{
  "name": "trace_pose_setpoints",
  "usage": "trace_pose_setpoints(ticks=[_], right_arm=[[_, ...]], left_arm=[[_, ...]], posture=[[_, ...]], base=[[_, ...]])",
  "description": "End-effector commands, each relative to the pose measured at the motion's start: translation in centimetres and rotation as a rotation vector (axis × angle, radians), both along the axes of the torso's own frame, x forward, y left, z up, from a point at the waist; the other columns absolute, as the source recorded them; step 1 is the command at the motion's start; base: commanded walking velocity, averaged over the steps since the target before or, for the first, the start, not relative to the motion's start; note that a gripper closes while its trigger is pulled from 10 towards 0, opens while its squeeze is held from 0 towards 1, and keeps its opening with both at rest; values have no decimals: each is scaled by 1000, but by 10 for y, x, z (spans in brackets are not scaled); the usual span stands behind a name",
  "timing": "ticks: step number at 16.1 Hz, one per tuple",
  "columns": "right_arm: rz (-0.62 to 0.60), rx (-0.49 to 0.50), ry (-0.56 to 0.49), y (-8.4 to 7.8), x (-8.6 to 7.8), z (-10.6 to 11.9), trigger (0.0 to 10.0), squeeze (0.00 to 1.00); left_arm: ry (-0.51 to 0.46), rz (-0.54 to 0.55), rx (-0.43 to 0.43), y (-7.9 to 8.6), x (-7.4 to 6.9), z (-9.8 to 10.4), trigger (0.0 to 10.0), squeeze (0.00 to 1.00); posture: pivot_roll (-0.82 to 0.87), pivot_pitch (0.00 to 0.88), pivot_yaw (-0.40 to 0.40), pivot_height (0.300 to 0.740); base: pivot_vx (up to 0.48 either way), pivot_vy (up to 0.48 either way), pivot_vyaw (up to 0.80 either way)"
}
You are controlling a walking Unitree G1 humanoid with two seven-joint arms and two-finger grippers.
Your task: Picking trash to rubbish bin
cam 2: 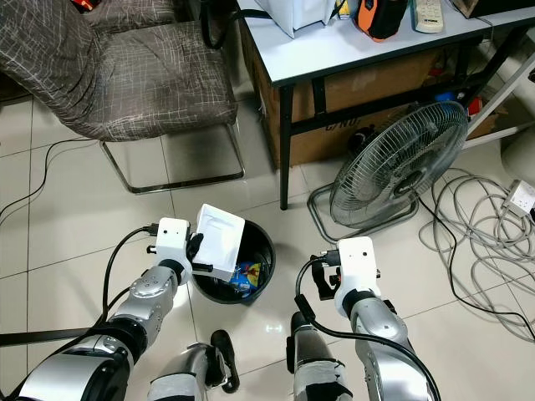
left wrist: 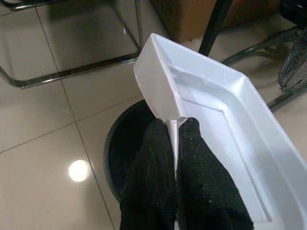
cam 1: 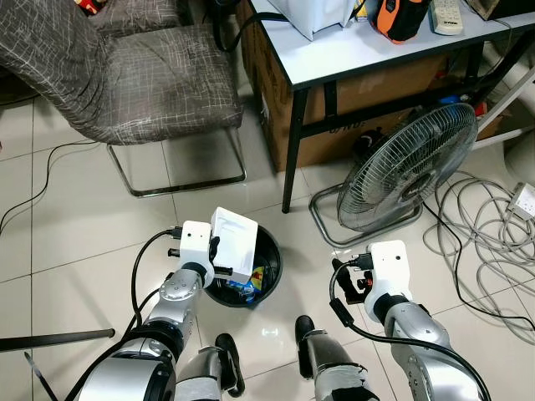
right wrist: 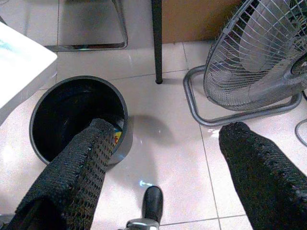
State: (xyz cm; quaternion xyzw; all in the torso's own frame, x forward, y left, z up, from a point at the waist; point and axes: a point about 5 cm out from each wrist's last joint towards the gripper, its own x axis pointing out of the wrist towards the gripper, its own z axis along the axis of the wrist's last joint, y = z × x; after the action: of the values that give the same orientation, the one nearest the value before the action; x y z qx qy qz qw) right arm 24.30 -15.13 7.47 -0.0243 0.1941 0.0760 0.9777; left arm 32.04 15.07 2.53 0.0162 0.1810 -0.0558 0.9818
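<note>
Left wrist view looks along the left hand (left wrist: 176, 158), whose two black fingers (left wrist: 148, 163) pinch one thin wall of a white foam tray (left wrist: 211, 120), so the tray hangs tilted right above the black rubbish bin (cam 1: 269, 269). Held by its edge over the opening, it looks ready to drop in once the fingers part; colourful wrappers already lie inside. Just right of the bin, near the floor fan (cam 1: 410, 167), the right hand (right wrist: 168, 158) waits spread wide and carries nothing.
</note>
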Motion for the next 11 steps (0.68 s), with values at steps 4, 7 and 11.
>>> trace_pose_setpoints(ticks=[4,7,11], right_arm=[[-5,2,15,-1,-4,-2,10000,0],[-5,4,17,0,-5,-2,10000,0],[-5,3,17,0,-5,-2,10000,0]], left_arm=[[34,21,-5,4,-8,-10,10000,1000],[35,21,-6,4,-10,-11,10000,1000],[38,24,-4,5,-11,-12,10000,1000]], posture=[[-262,356,45,740],[-263,357,46,740],[-263,357,46,740]], base=[[0,0,0],[0,0,0],[0,0,0]])
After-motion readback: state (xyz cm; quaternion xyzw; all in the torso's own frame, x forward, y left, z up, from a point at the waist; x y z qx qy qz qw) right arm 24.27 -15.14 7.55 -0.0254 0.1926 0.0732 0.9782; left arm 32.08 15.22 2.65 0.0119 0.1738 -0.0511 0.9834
